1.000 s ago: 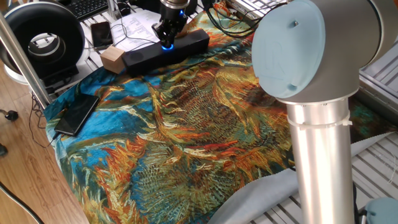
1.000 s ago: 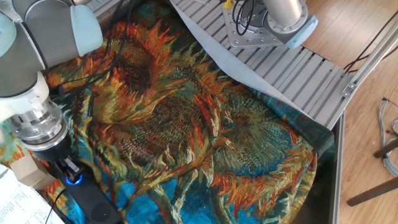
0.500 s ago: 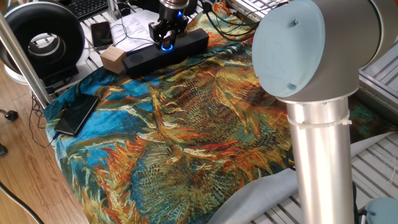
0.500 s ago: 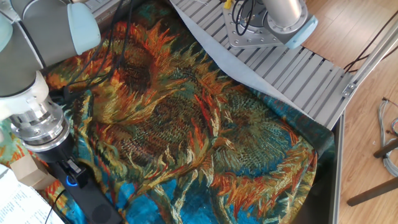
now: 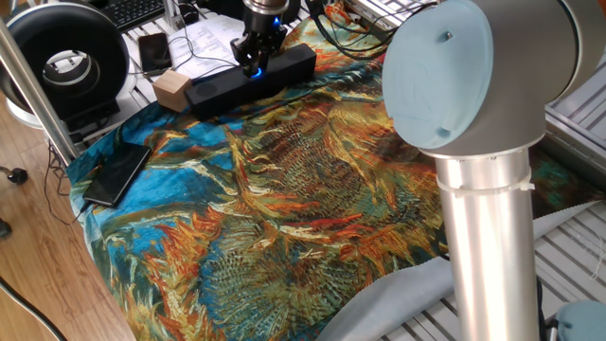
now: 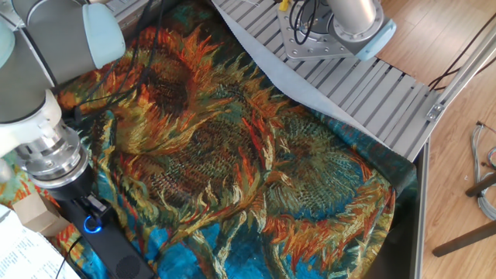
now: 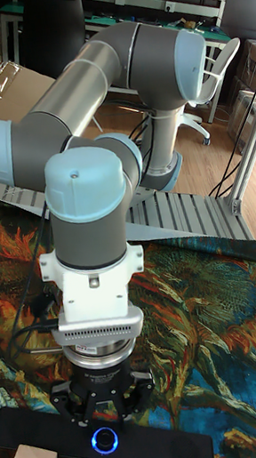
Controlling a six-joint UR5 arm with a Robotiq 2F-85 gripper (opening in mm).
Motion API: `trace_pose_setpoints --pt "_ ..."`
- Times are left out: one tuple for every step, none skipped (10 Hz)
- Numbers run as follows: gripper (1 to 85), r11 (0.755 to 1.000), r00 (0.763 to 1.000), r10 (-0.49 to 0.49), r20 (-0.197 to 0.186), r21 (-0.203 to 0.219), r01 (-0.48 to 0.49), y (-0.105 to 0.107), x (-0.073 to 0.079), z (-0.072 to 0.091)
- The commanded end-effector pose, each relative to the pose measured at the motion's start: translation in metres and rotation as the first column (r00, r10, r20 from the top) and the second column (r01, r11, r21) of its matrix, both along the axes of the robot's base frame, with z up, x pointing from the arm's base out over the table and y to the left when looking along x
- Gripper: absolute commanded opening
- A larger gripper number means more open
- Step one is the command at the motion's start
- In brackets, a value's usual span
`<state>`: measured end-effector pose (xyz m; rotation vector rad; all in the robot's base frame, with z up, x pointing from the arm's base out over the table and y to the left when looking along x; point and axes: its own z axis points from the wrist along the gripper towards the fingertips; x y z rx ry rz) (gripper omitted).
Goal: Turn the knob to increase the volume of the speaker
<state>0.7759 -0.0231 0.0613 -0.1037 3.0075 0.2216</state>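
Observation:
The speaker [image 5: 284,68] is a long black bar with a tan wooden block beside it, lying at the far edge of the sunflower cloth. Its knob [image 5: 254,68] glows blue on the top face. My gripper [image 5: 255,59] comes straight down onto the knob, its dark fingers half open at either side of the blue ring. From the other side the ring [image 6: 93,225] shows just under the fingertips [image 6: 91,208]. In the tall view the knob [image 7: 106,439] sits directly below my gripper [image 7: 104,416] on the speaker [image 7: 169,457].
A flat black smartphone [image 5: 117,174] lies on the cloth's left edge. A big round black ring-shaped device [image 5: 64,57] stands at the back left, with papers, another phone [image 5: 153,50] and cables behind the speaker. My arm's grey column [image 5: 488,218] fills the right foreground.
My gripper's wrist has rotated around the knob while staying over it. The speaker has shifted slightly on the cloth.

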Motion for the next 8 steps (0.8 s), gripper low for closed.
trace_pose_setpoints --pt "41.0 0.997 0.998 0.070 0.007 -0.021 -0.070 -0.004 -0.001 0.001" --pt "40.7 0.986 0.988 0.152 0.008 -0.067 -0.151 -0.013 -0.002 0.000" --pt "40.7 0.972 0.976 0.220 0.007 -0.090 -0.218 -0.014 -0.003 0.001" --pt "40.3 0.962 0.966 0.257 0.005 -0.102 -0.255 -0.013 -0.002 0.003" --pt "39.7 0.956 0.962 0.272 -0.007 -0.114 -0.271 -0.011 -0.003 0.005" --pt "38.7 0.953 0.961 0.278 -0.009 -0.124 -0.277 -0.010 -0.002 0.006" --pt "37.7 0.959 0.966 0.260 0.005 -0.116 -0.257 -0.004 0.002 0.006" --pt "36.7 0.960 0.966 0.258 0.011 -0.116 -0.255 0.000 0.004 0.007"
